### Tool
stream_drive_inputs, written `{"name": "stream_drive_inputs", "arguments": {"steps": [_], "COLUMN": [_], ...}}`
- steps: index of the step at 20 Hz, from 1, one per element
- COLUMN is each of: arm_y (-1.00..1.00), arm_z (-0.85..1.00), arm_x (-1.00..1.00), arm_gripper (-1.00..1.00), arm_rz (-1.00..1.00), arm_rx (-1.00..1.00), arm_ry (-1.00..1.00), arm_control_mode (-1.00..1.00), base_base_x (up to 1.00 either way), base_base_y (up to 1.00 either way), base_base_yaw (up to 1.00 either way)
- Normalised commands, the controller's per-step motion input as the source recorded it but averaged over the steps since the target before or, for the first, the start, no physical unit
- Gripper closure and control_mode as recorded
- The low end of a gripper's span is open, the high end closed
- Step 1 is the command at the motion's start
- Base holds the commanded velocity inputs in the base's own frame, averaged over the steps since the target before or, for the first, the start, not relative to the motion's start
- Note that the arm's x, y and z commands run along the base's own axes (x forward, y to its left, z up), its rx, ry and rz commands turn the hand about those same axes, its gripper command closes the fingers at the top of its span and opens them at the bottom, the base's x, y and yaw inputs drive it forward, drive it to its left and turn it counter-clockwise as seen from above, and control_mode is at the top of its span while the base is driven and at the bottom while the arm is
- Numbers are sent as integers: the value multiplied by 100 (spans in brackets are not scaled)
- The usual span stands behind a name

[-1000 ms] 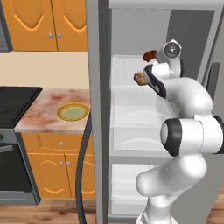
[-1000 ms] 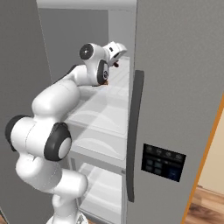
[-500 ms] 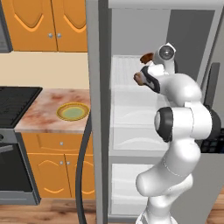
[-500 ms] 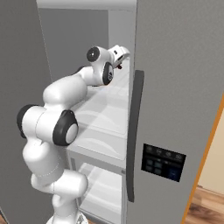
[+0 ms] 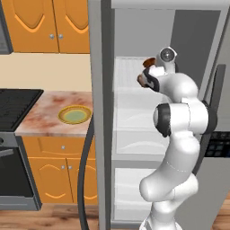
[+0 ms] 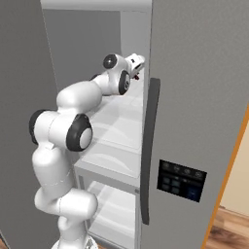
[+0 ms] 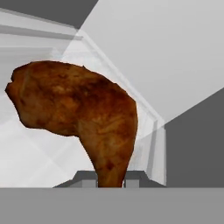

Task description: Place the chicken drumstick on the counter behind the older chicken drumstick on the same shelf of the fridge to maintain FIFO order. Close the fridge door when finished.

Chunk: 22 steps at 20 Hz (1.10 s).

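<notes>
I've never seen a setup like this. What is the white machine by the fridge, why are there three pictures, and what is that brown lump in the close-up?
The white machine is a jointed robot arm on a base that can drive. Two cameras ride on that base, one behind the arm on each side, so those two pictures show the same moment from two angles. The third camera sits on the arm's hand and looks along its end effector, the two-fingered grasping part.

The arm reaches into the tall grey metal fridge, over a pale white shelf. The brown lump is a dark reddish-brown cooked chicken drumstick, pinched by its narrow end between the fingers.

To the left, a pinkish marbled stone counter carries a round yellow-rimmed plate, beside a black stovetop.
</notes>
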Motion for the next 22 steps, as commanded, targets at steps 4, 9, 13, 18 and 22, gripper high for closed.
{"name": "stream_drive_inputs", "arguments": {"steps": [4, 9, 13, 18, 22], "arm_y": [-7, 0, 0, 2, 8], "arm_z": [-4, 0, 1, 44, 60], "arm_x": [27, 19, -3, -51, -66], "arm_gripper": [-100, -100, -100, -100, -100], "arm_rz": [0, 0, 0, 0, 0], "arm_rx": [0, 0, 0, 0, 0], "arm_ry": [1, 0, -8, -24, -24], "arm_control_mode": [-100, -100, -100, -100, -100], "base_base_x": [0, 0, 0, 0, 0], "base_base_y": [0, 0, 0, 0, 0], "base_base_yaw": [0, 0, 0, 0, 0]}}
